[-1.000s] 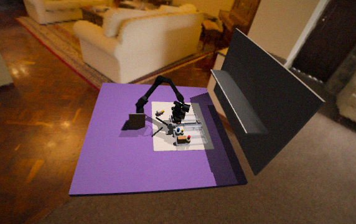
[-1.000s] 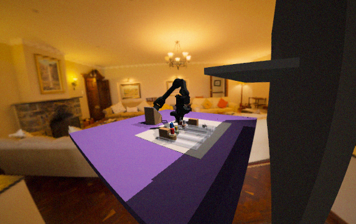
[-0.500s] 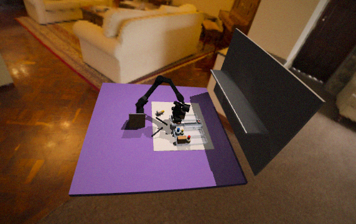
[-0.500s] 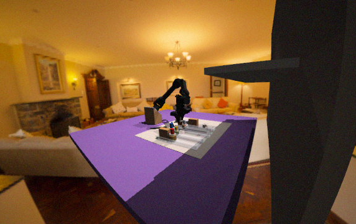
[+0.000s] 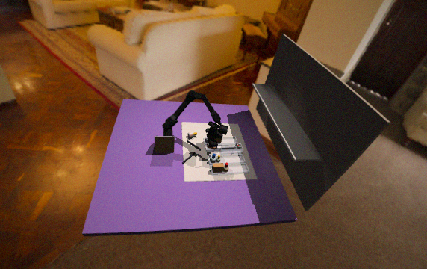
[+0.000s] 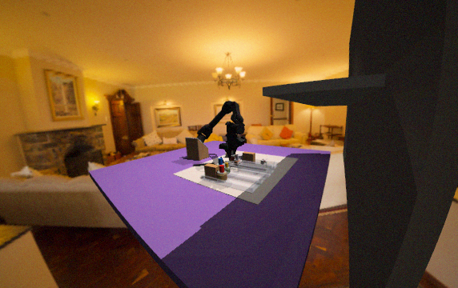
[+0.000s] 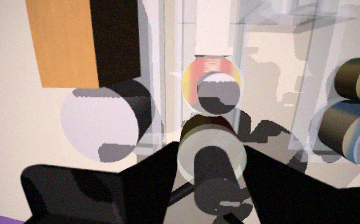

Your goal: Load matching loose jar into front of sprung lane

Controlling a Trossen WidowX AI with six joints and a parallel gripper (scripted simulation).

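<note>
A big cream sofa (image 5: 191, 52) is in the room. The worktop (image 5: 142, 194) (image 6: 141, 192) is purple. The black tool (image 5: 213, 143) (image 6: 230, 154) (image 7: 208, 149) is part closed on a jar (image 7: 212, 150), by the lane's near end. The jar is round, with a pale ring and a dark knob on top.
</note>
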